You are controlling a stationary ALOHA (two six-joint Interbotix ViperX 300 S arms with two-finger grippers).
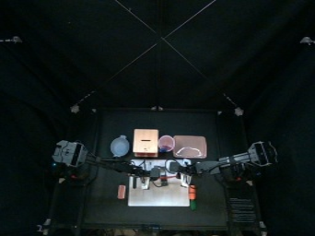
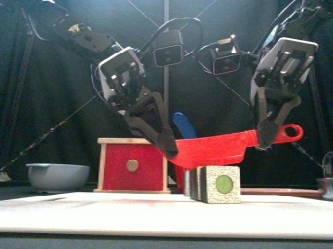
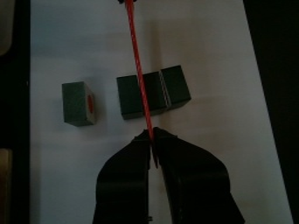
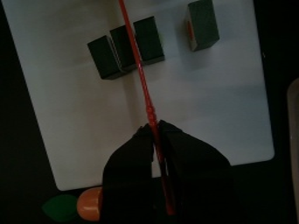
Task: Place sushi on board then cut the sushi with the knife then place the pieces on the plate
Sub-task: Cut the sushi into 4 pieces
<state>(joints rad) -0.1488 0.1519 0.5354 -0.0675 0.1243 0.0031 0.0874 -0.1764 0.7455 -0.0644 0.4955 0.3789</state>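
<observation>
1. My left gripper (image 2: 168,148) is clamped on the blade end of the red knife (image 2: 221,146). I judge this keeps the thin, flat plastic from twisting.
2. The knife hangs edge-down, close over the sushi roll (image 2: 216,183). Its squared dark green blocks sit on the smooth white board (image 2: 117,206), with one block (image 3: 79,102) lying apart from the rest.
3. My right gripper (image 2: 270,138) is closed on the handle end, probably to press the cut down.

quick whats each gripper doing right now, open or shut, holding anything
left gripper: shut on the red knife
right gripper: shut on the same red knife
</observation>
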